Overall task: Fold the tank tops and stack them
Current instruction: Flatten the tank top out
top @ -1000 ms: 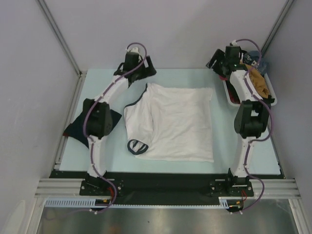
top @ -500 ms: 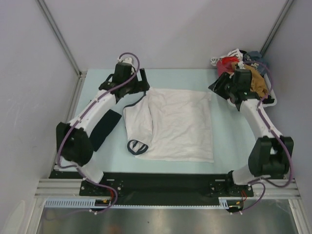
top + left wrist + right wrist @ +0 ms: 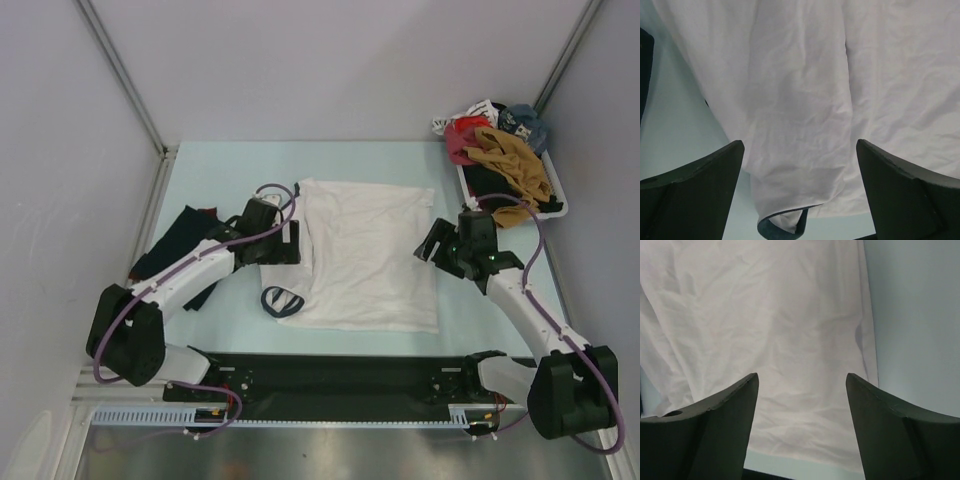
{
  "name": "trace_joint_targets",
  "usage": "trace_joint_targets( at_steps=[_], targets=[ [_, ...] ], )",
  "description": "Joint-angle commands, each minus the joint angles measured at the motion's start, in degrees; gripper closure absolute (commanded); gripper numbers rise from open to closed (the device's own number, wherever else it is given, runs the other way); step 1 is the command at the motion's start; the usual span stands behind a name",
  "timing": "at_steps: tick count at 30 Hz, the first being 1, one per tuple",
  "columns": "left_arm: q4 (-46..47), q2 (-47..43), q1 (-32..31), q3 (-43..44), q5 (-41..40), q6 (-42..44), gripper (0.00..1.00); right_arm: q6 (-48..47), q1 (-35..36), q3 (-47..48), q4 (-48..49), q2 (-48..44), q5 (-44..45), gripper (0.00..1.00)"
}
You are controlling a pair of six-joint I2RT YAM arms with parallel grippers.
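Both arms have retreated from 12 o'clock. Left gripper (image 3: 289, 240) and right gripper (image 3: 436, 246) — jaws apart, empty — flank the flat white navy-trimmed cloth tank top (image 3: 370, 255), at centre, at 9 and 3 o'clock. Risk: unequal pinches skew the fold.

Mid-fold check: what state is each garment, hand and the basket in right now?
White tank top: spread flat on the table, folded along its left side, unheld.
Navy tank top: folded flat at the table's left, partly hidden by the left arm.
Left hand: open, above the white top.
Right hand: open, above the white top.
Basket: heaped with clothes.
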Motion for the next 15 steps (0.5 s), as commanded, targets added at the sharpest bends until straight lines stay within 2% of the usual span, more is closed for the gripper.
trace_joint_targets(
  at_steps=[1,10,15],
  targets=[
    [5.63,0.84,1.17,0.82,-1.02,-0.14,0.00,3.26,2.77,-4.12,-0.62,-4.43,4.74,0.25],
    [12.93,12.08,10.57,2.14,6.97,-1.54,0.04,4.68,5.94,-10.54,1.75,-7.07,7.65,0.31],
    [10.92,20.17,11.73,8.45,9.27,-0.75,0.07,5.90,7.87,-10.73,-0.52,-5.93,9.92,0.31]
  ],
)
